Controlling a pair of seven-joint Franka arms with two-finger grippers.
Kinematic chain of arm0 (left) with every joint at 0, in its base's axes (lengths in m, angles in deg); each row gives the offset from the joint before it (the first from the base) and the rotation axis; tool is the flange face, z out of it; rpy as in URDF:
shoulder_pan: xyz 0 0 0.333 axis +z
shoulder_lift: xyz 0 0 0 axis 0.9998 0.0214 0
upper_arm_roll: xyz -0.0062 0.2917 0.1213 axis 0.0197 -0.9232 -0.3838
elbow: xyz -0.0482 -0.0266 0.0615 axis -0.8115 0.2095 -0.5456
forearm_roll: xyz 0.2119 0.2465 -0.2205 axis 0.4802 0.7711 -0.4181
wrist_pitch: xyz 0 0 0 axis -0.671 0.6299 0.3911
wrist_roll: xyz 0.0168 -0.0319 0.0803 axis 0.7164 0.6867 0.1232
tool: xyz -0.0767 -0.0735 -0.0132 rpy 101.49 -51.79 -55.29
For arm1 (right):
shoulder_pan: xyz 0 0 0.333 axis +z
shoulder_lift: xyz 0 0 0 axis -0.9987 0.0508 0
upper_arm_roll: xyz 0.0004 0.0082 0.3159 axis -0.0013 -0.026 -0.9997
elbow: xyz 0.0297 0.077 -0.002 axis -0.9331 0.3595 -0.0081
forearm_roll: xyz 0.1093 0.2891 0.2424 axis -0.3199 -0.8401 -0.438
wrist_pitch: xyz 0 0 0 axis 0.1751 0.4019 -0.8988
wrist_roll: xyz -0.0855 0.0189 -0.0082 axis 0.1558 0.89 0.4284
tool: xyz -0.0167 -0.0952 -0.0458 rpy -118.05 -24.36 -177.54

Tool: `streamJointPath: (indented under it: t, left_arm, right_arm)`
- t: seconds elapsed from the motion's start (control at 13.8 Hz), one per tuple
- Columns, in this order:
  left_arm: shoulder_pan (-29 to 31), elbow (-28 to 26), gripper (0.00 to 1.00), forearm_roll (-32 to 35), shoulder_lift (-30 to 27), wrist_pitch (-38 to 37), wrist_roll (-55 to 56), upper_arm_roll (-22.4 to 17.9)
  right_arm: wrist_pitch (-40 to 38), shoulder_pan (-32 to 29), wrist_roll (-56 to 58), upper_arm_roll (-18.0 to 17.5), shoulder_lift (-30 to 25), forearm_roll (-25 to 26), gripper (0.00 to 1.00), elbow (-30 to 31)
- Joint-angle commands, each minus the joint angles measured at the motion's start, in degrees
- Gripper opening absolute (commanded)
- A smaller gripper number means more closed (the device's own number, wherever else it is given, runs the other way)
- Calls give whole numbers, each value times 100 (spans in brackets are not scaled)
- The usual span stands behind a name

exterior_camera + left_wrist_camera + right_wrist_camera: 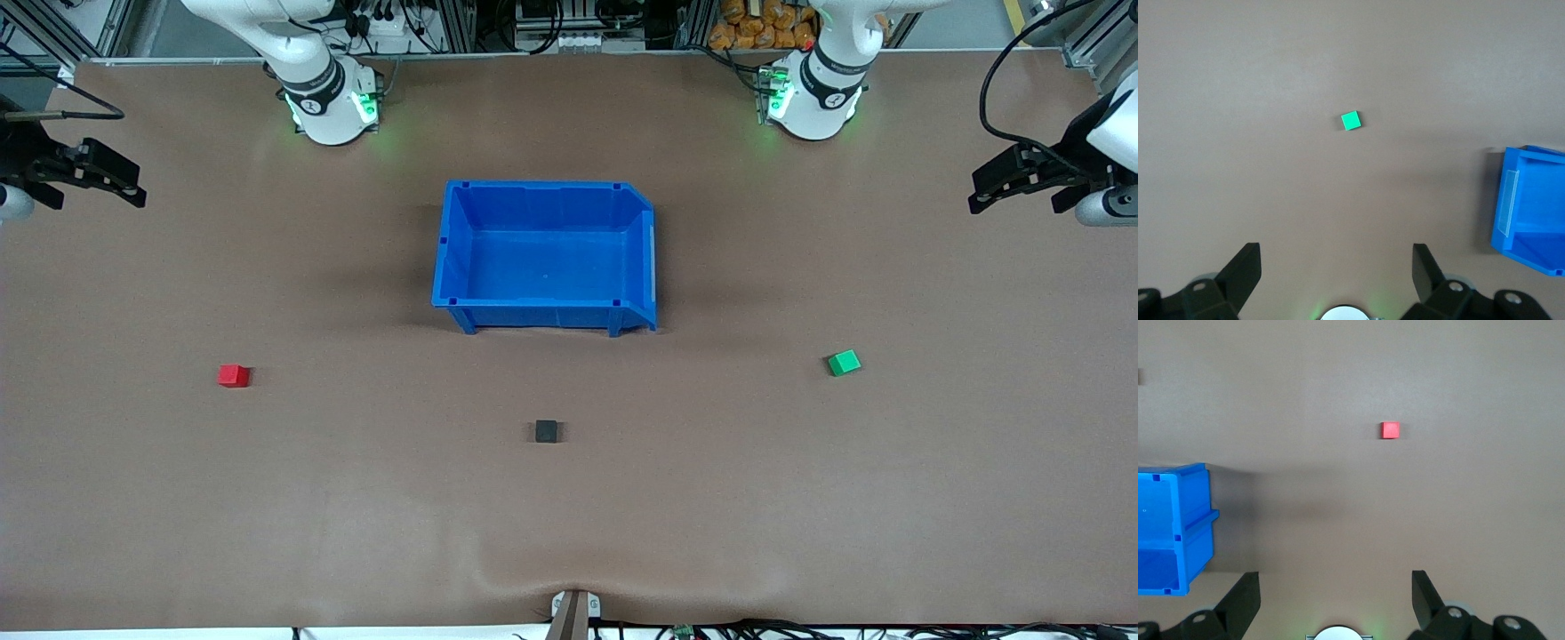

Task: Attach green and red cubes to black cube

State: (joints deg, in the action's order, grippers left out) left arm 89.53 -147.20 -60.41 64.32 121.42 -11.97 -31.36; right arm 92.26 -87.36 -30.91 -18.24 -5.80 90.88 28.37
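Right gripper up at the right arm's end of the table, over bare mat, waiting; fingers spread wide in the right wrist view, nothing between them. Red cube flat on the brown table, well apart from that gripper and nearer to the front camera; sits roughly square to the table edges, no long axis to speak of; in the right wrist view seen out ahead of the open fingers, nearly square to them. Blue bin in mid-table, upright, mouth up, cut-down lip toward the left arm's end; nothing visible inside. Black cube alone on the table, nearer to the front camera than the bin, about in line with the bin's middle, lying between the two coloured cubes and nearer to the camera than both; edges square to the table. Green cube toward the left arm's end, nearer to the camera than the bin, turned a little so its corners sit askew of the table edges; same slight twist in the left wrist view. Left gripper up over the left arm's end of the table, waiting; fingers wide apart, holding nothing; green cube well apart from it, out ahead of the fingers. All three cubes apart from one another, none touching.
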Motion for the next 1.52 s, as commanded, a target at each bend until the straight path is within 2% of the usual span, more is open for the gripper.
streamJointPath:
  t: [0.0,0.43,1.45]
  left_arm:
    - [21,142,100,107,38,-118,25,7]
    - [21,291,100,90,214,-118,34,16]
    - [21,107,100,98,179,-303,201,68]
  right_arm:
    - [-14,35,12,25,9,-22,100,-62]
    - [13,9,21,33,26,-40,100,-53]
    - [56,-44,91,51,193,4,100,-97]
